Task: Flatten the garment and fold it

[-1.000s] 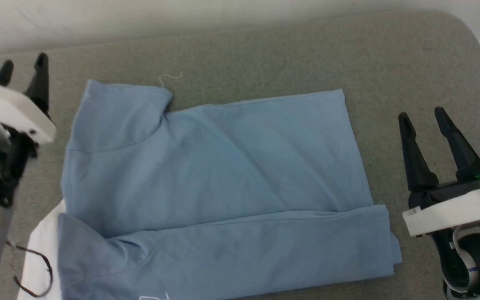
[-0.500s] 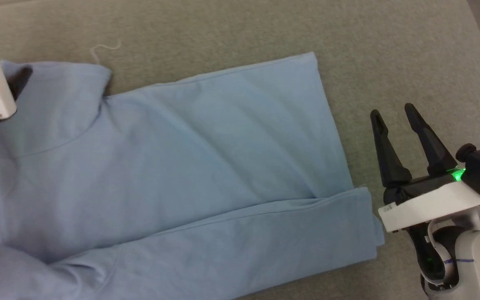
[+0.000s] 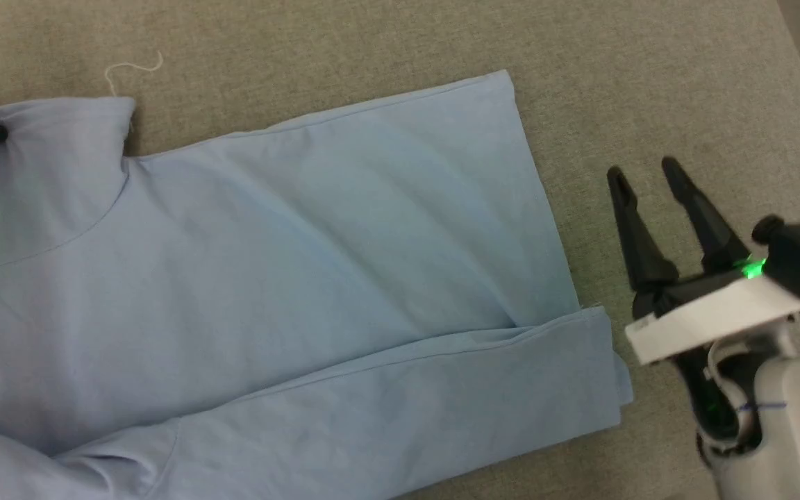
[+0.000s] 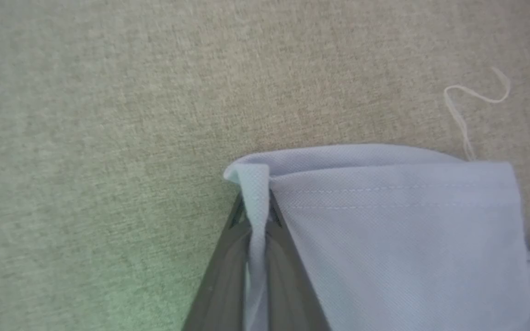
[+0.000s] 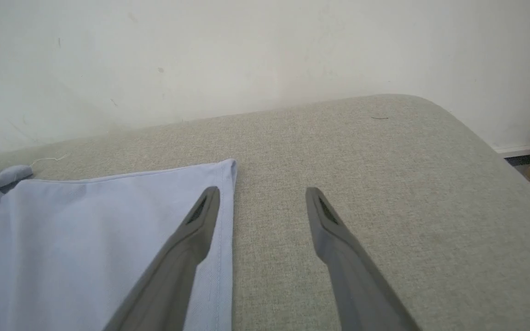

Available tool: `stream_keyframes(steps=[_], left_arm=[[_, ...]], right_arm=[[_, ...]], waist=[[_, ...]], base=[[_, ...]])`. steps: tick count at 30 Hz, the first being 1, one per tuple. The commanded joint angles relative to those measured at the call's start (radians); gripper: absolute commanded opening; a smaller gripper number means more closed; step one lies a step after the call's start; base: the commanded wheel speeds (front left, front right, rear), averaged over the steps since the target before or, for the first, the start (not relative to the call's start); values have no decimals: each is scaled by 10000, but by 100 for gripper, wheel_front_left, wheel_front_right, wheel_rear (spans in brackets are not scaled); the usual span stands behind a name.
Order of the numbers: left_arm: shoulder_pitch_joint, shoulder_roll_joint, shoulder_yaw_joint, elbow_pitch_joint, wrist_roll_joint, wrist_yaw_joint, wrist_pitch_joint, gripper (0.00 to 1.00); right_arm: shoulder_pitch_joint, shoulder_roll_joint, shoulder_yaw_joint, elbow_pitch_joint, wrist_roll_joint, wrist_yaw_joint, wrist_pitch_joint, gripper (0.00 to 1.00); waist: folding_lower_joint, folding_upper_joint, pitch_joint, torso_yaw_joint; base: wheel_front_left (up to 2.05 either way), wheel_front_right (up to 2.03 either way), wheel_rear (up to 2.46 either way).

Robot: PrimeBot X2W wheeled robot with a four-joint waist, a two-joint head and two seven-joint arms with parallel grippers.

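Garment [image 3: 268,278] lies spread at left and centre on the grey surface [image 3: 650,69]. Left gripper [image 4: 256,202]: fingers clamp its upper-left sleeve corner, likely to pull it flat. Right gripper [image 3: 643,170]: fingers apart, empty.

Grey fabric surface [image 3: 372,42] w/ rounded corner, white wall [image 5: 246,46] behind

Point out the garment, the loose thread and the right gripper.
garment [image 3: 268,278], head view, middle of its blue body.
loose thread [image 4: 457,122], left wrist view, its straighter lower stretch.
right gripper [image 3: 643,169], head view, midway between its open fingertips.
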Motion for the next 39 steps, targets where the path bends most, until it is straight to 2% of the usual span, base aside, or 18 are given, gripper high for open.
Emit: stream_keyframes(steps=[1,5,10,17,26,27,28,29,30,32,34,39], left_arm=[[963,-417,-499,406,-9,47,229,0],[819,-532,-428,369,118,138,-258,0],[337,-873,-377,50,290,-5,-1015,0],[-321,-1221,-244,-655,455,-404,-2101,0],[-422,-1469,-284,-1239,581,-677,-2893,0],[-400,-1487,-287,-1257,575,-689,-2942,0],[-376,-1506,-285,-1269,560,-707,-2991,0],[-353,-1519,-284,-1279,549,-724,-3041,0],[-328,-1523,-285,-1280,545,-740,-3085,0],[-282,-1529,-263,-1248,519,-773,-3196,0],[-232,-1535,-225,-1199,501,-803,-3357,0],[-22,-1502,51,-1065,476,-722,-4068,0]], right_arm=[[-235,-76,-12,36,35,-6,21,100],[-1239,-414,-11,790,268,-6,430,100],[-2955,-893,215,2598,997,-6,1418,100],[-5158,-1614,1313,5193,1838,-6,3051,100],[-6680,-1797,2722,7700,2793,-6,5686,100],[-6734,-1819,2835,7976,2843,-6,6051,78],[-6766,-1801,2917,8243,2928,-6,6458,40],[-6801,-1791,2996,8454,2985,-6,6828,9],[-6850,-1808,3078,8604,2988,-6,7106,0],[-6962,-1834,3139,8732,3043,-6,7363,0],[-7101,-1940,3207,8579,2975,-6,7144,0],[-7213,-2268,2897,7701,2853,-6,5322,0]], waist=[[1,0,-31,35],[1,0,-176,283],[1,0,-246,913],[1,0,-98,1802],[1,0,83,2357],[1,0,84,2379],[1,0,81,2398],[1,0,76,2411],[1,0,70,2423],[1,0,34,2433],[1,0,-79,2438],[1,0,-676,2423]], base=[[0,0,0],[0,0,0],[0,0,0],[0,0,0],[0,0,0],[0,0,0],[0,0,0],[0,0,0],[0,0,0],[0,0,0],[0,0,0],[0,0,0]])
